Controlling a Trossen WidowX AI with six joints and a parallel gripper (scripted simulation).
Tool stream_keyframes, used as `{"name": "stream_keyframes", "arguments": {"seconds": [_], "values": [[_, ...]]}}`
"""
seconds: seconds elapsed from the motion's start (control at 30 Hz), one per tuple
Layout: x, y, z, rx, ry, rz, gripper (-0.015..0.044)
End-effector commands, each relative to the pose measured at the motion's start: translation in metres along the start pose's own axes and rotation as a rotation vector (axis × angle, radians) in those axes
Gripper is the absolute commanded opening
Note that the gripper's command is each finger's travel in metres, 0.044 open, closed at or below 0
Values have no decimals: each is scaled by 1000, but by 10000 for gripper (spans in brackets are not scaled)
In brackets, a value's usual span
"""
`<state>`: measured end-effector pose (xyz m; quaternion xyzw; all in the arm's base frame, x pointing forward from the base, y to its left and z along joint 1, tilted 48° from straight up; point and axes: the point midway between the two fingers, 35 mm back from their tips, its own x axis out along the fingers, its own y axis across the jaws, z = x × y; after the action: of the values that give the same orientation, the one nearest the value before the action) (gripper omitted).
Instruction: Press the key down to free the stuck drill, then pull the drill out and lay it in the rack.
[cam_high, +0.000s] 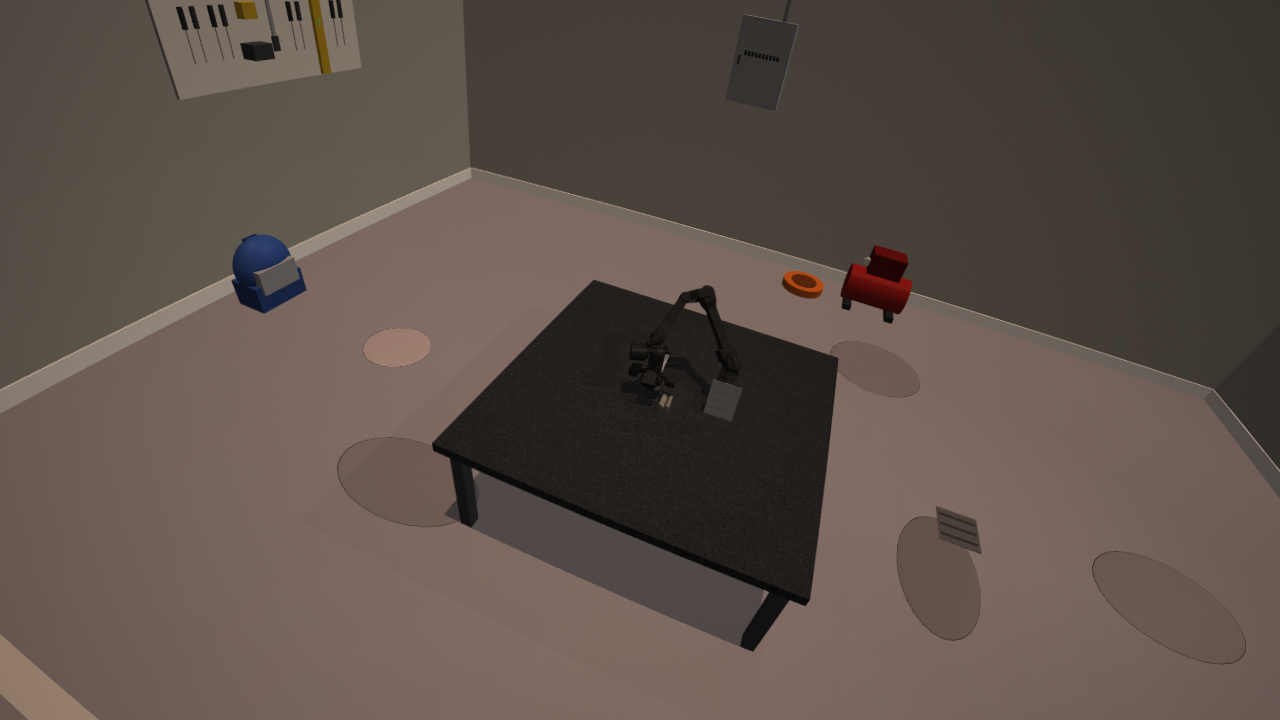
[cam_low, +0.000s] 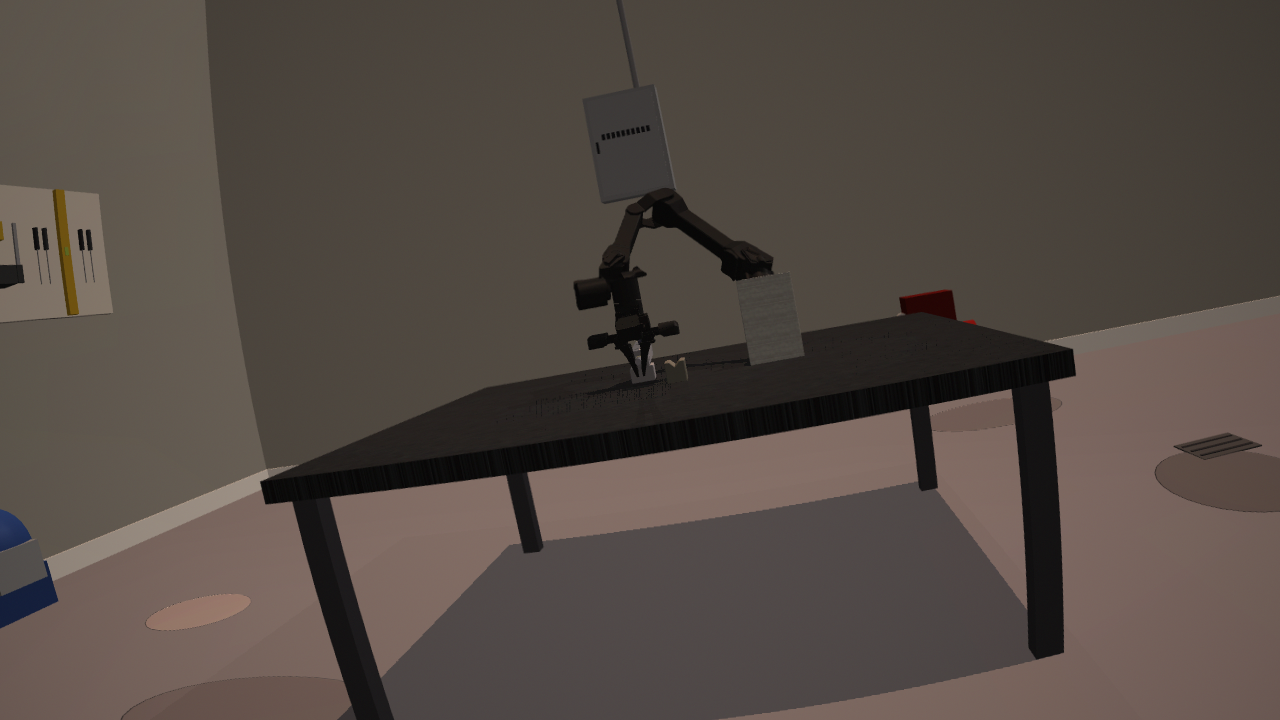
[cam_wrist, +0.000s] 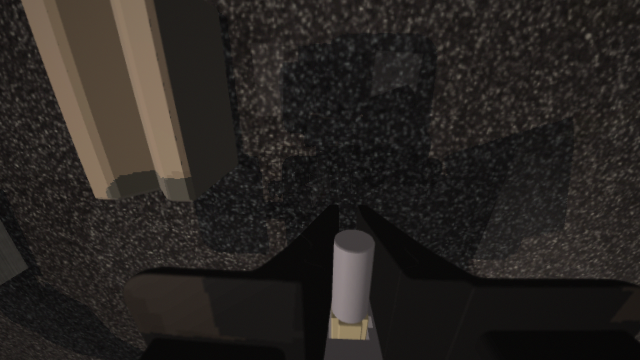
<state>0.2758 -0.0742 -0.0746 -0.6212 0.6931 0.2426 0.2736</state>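
The drill is a pale grey cylinder that sticks out of the front of a grey block. My gripper is shut on the drill, one black finger on each side of it, low over the table. The fingers cover most of the block. A small yellow piece shows where the drill meets the block. I cannot make out the key. The rack is a tan block with a lengthwise groove. It holds nothing and stands to the gripper's left in the wrist view.
A light grey upright panel stands in front of the arm's base, right of the rack in the top and exterior views. Its corner shows at the wrist view's left edge. All stand on the black table.
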Motion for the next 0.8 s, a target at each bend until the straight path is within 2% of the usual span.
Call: {"name": "stream_keyframes", "arguments": {"seconds": [0.0,0.77], "values": [[0,0,3,-1,2,1,0],[1,0,36,-2,2,1,0]]}}
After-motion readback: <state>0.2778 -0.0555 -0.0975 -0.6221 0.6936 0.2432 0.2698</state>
